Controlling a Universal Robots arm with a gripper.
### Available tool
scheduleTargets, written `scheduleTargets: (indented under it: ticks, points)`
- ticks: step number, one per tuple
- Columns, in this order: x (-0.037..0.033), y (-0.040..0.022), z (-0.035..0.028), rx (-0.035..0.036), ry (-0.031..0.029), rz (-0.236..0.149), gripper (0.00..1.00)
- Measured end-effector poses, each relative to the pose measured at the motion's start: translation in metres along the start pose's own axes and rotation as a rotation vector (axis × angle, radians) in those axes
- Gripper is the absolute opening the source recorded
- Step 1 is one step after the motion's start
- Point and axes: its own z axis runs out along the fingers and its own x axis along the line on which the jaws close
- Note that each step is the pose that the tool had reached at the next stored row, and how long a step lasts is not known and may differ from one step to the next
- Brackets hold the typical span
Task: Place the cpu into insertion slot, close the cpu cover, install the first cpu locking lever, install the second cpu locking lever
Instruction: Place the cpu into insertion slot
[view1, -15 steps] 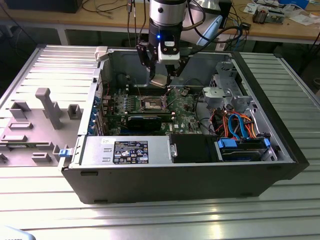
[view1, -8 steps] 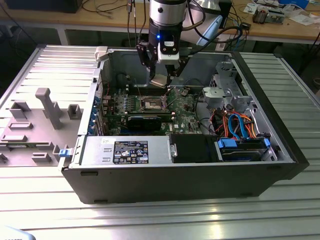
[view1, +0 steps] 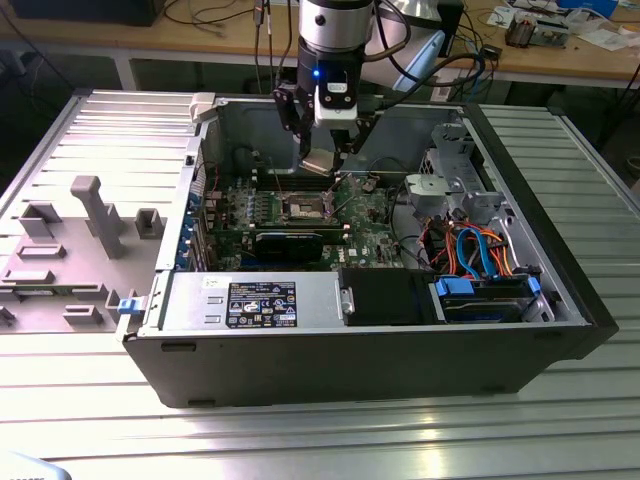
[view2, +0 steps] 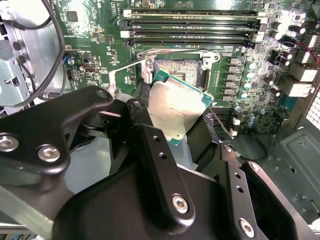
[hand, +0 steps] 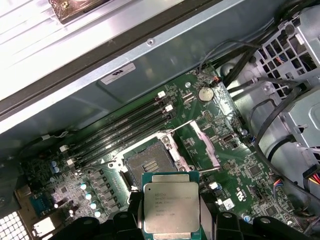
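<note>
Exterior view: black two-finger gripper (view1: 324, 152) on the arm reaches down into open black desktop computer case (view1: 570, 300), fingers pinching small flat square silver-grey cpu (view1: 318, 166) by its edges; cpu tilted, held above green motherboard (view1: 372, 212), near square silver-rimmed insertion slot (view1: 303, 208), not seated. Second wrist view: cpu (view2: 175, 107) clamped between black fingers (view2: 152, 150), insertion slot (view2: 179, 71) bare just beyond it, long grey memory slots (view2: 192, 22) past that. First wrist view: cpu (hand: 171, 207) metal top up, insertion slot (hand: 149, 162) uncovered, thin silvery square-frame cpu cover (hand: 206, 146) flipped open beside the slot
</note>
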Motion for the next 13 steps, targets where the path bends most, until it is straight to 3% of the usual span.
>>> scheduleTargets:
  ticks: [13]
  points:
    - [0.0000,0.0000,0.0004,-0.0009,-0.0026,0.054,0.55]
